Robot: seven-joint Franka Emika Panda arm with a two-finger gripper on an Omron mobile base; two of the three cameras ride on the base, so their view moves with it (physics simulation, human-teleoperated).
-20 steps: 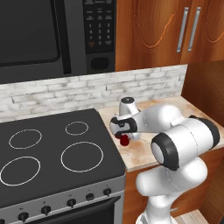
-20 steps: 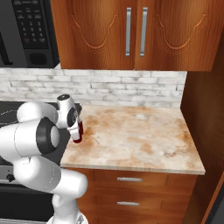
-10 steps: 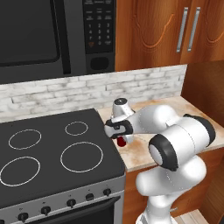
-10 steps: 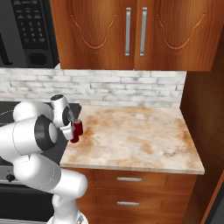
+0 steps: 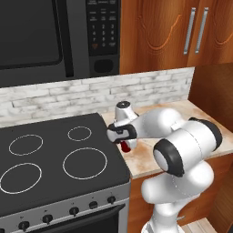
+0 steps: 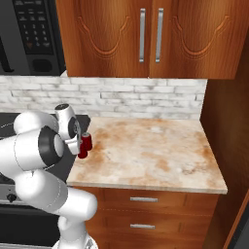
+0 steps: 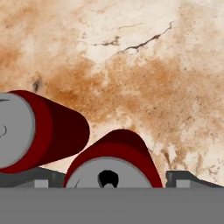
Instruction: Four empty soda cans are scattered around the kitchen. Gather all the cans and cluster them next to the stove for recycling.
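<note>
Where the black glass cooktop of the stove (image 5: 54,159) meets the mottled stone counter (image 6: 155,151), the work is seen to be concentrated at the counter's stove-side edge. Wooden wall cabinets (image 6: 141,39) with two vertical steel handles are mounted above the counter, a black microwave (image 5: 59,38) with a keypad is hung above the stove, and a pale brick backsplash (image 6: 131,99) is run between them. Two steel-handled drawers (image 6: 143,211) are fitted below the counter. The white arm is bent low over the seam, with the gripper (image 5: 126,142) pointed down at the counter just beside the stove. One red soda can (image 6: 86,141) is stood upright on the counter near the stove edge, and a second red can (image 6: 82,152) is located under the hand, just in front of it. In the hand view the second can (image 7: 111,164) is seen end-on, its silvery top with a dark opening lying between the two dark fingertips (image 7: 181,177), while the first can (image 7: 39,131) is seen close beside it to the left. The fingers are set to either side of the second can, but whether they are pressed against it cannot be told. In the left base view a patch of red (image 5: 126,145) is visible beneath the hand.
</note>
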